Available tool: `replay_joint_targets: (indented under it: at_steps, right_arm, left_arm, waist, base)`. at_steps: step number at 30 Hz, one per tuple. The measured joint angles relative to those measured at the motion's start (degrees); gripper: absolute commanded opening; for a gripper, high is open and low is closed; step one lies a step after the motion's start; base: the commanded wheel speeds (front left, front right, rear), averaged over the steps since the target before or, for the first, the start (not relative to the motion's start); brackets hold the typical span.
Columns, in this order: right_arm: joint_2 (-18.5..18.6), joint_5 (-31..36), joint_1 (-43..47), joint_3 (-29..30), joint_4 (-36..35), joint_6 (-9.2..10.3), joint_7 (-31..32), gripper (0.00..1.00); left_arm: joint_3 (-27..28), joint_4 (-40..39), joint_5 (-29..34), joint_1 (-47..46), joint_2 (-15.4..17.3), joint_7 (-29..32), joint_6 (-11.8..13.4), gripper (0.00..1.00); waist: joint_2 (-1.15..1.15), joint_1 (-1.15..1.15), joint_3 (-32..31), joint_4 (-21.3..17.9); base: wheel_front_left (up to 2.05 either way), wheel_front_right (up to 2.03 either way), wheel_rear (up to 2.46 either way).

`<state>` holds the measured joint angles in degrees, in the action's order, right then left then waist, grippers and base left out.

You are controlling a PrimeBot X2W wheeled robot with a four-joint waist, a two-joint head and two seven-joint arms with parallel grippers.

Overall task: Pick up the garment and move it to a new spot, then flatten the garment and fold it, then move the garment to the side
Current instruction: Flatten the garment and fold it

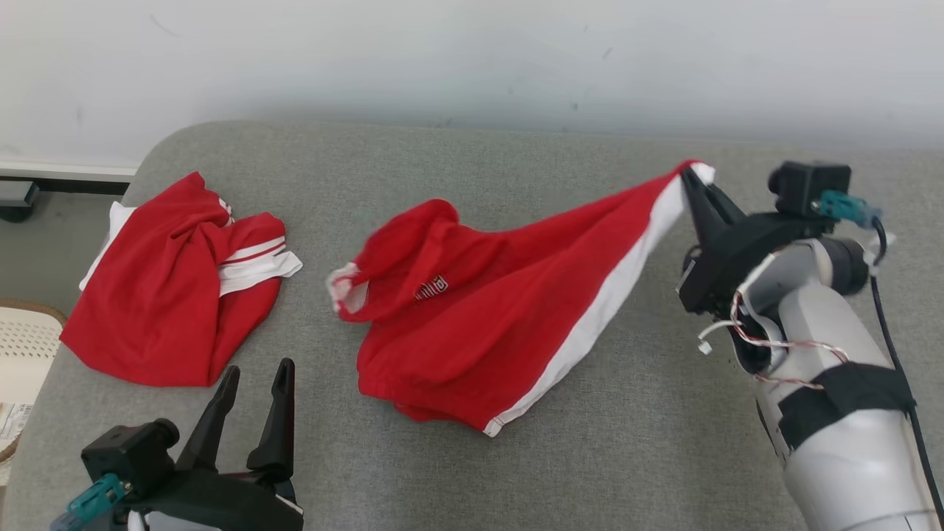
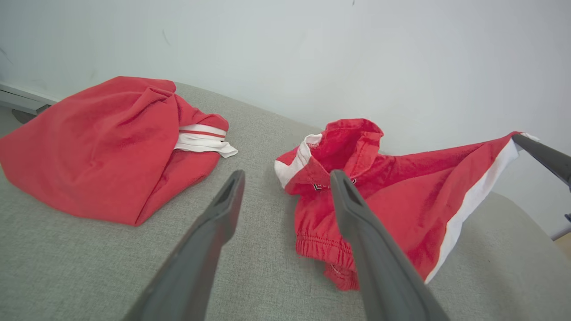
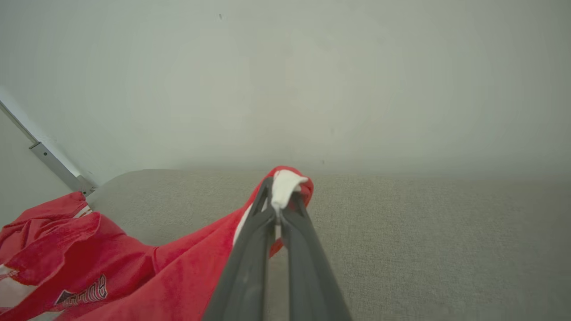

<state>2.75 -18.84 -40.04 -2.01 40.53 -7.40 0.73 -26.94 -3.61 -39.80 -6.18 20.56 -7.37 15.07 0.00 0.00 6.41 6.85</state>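
**Right gripper holds a corner of the red shorts up over a grey cushion**

Nearest the head camera, at the lower left, the left gripper hovers with its two dark fingers spread apart and nothing between them. It points up the view towards the gap between the two pieces of clothing.

At the lower right rises the pale forearm of the other arm, wrapped with a black band and loose wires. The right gripper at its end is clamped tight on one corner of the red shorts. The right wrist view shows a tuft of white and red cloth pinched at the fingertips.

From that raised corner the shorts slope down and leftward. The white side stripe is stretched along the lower edge. The gathered waistband and the rest of the cloth lie bunched on the middle of the surface. A small dark logo shows on the red fabric.

The surface is a grey upholstered cushion with a woven texture and a rounded far-left corner. A second red garment with white striped trim lies crumpled near its left edge, well apart from the shorts.

Behind the cushion stands a plain white wall with a few faint scuffs. A pale baseboard runs along its foot at the left, above a strip of grey floor. A pale perforated basket shows at the left edge.
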Motion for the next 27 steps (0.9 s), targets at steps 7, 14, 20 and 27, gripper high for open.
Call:
replay_joint_targets:
  at_steps: [7, 14, 20, 27]
  right_arm:
    - [0.0, 5.6, 5.6, 7.7, -2.0, 0.0, 0.8, 0.0]
    - [0.0, 8.0, 11.5, 13.0, -4.3, 0.0, 1.8, 0.0]
    - [0.0, 8.7, 15.3, 15.9, -5.1, 0.0, 2.3, 0.0]
    - [0.0, 8.3, 17.9, 16.6, -5.5, 0.0, 2.5, 1.0]
  left_arm:
    - [-0.3, -0.1, 0.0, -0.2, 0.2, 0.3, 0.0, 1.0]
    - [-0.7, -0.2, 0.0, -0.2, 0.4, 0.3, -0.1, 1.0]
    - [-0.9, -0.3, 0.0, -0.2, 0.6, 0.5, 0.0, 1.0]
    - [-1.3, -0.3, 0.0, -0.3, 0.7, 0.8, 0.0, 1.0]
  waist:
    - [0.0, 0.0, 0.2, -0.3]
    - [0.0, -0.01, 0.3, -0.3]
    - [0.0, -0.01, 0.2, -0.4]
    - [0.0, -0.01, -0.1, -0.8]
  base:
    - [0.0, 0.0, 0.0]
    - [0.0, 0.0, 0.0]
    - [0.0, 0.0, 0.0]
    - [0.0, 0.0, 0.0]
